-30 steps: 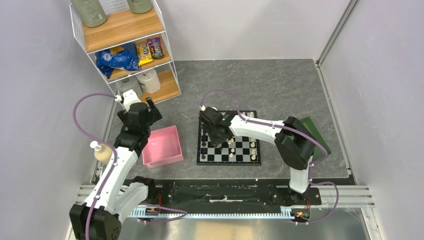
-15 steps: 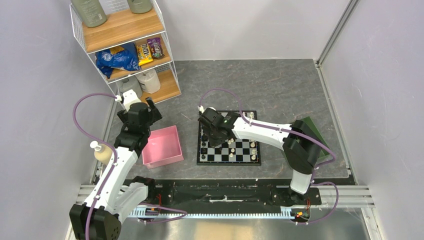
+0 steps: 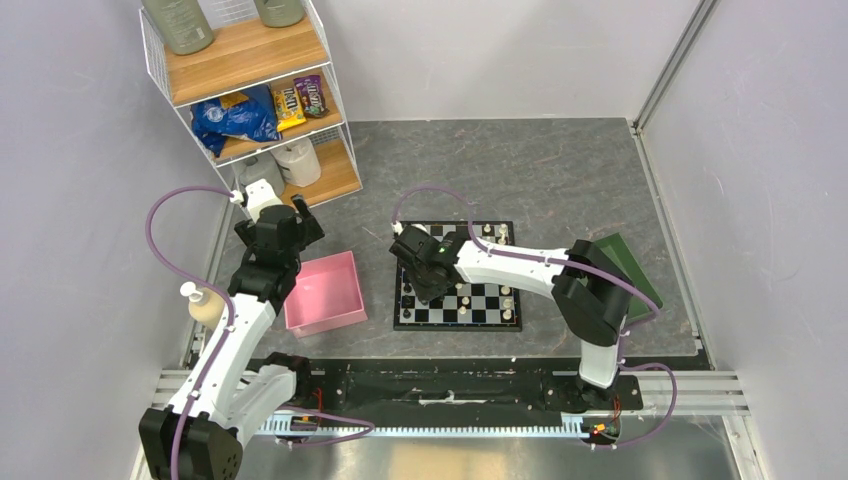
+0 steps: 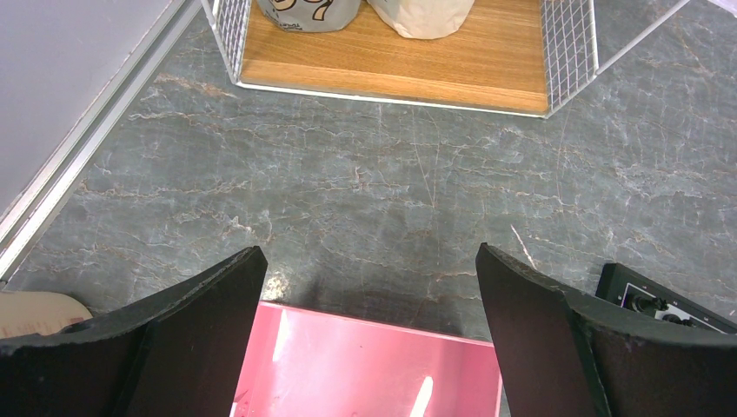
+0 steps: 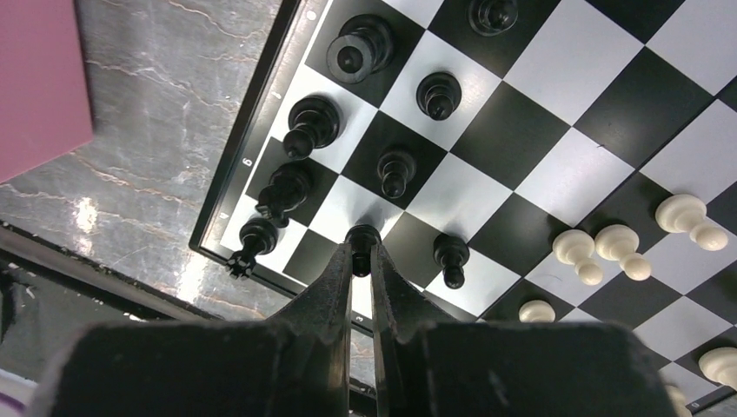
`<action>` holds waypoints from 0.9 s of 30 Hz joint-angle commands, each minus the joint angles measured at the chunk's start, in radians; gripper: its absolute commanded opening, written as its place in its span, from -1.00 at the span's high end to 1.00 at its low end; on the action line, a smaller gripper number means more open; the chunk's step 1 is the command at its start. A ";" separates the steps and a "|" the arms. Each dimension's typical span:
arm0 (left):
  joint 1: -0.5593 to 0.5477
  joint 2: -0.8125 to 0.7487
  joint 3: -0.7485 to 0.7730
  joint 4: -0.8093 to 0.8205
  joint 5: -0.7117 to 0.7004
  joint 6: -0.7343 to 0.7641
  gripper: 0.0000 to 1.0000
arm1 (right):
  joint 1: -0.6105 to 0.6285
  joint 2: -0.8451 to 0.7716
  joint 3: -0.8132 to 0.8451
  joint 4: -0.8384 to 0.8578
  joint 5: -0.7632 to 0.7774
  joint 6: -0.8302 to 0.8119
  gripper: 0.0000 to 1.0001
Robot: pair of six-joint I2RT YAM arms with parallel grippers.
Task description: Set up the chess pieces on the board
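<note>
The board lies at the table's middle, chequered black and white. Black chess pieces stand in two rows along its left edge. Several cream-white ones stand further right. My right gripper is shut on a small black pawn, low over a white square in the board's near-left corner; from above, that gripper covers the spot. My left gripper hangs open and empty above the far rim of the pink tray.
The pink tray sits left of the board and a green tray right of it, partly under the right arm. A wire shelf with snacks and bottles stands at the back left. A lotion bottle is beside the left arm.
My right gripper has shifted left and nearer along the board's left side with its jaws pinched together. The left arm has stayed put.
</note>
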 commanded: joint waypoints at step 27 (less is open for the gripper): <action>0.005 -0.015 -0.003 0.022 -0.017 0.026 -0.99 | 0.004 -0.021 0.009 0.045 -0.016 0.031 0.31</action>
